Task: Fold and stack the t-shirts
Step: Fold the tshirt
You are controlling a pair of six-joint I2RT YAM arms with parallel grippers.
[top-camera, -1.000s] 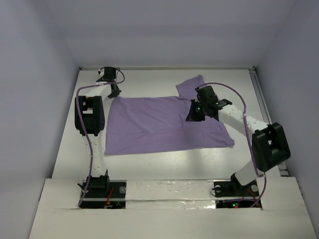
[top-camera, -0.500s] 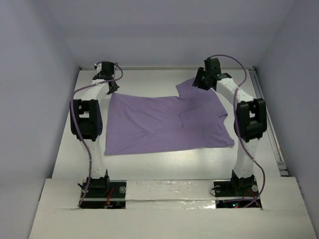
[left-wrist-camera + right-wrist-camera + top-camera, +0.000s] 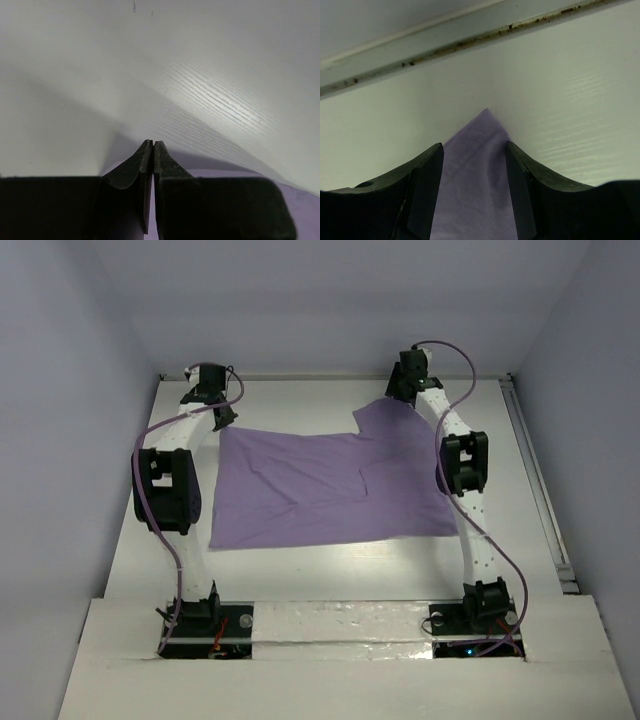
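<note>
The lavender t-shirt (image 3: 330,485) lies spread flat on the white table, with one sleeve (image 3: 385,415) pointing to the far right. My left gripper (image 3: 222,418) sits at the shirt's far left corner, shut on the cloth. In the left wrist view its jaws (image 3: 151,142) are pressed together with lavender fabric (image 3: 235,172) under and between them. My right gripper (image 3: 403,390) hovers at the far sleeve tip. In the right wrist view it (image 3: 472,145) is open, and the pointed sleeve tip (image 3: 480,130) lies loose between its fingers.
The enclosure's back wall meets the table just beyond both grippers, along a seam with rust spots (image 3: 470,37). A metal rail (image 3: 530,470) runs along the table's right side. Bare white table (image 3: 320,575) lies between the shirt and the arm bases.
My right gripper has opened and moved from the middle of the shirt out to the far sleeve tip. The left gripper has shifted slightly left and farther, still shut.
</note>
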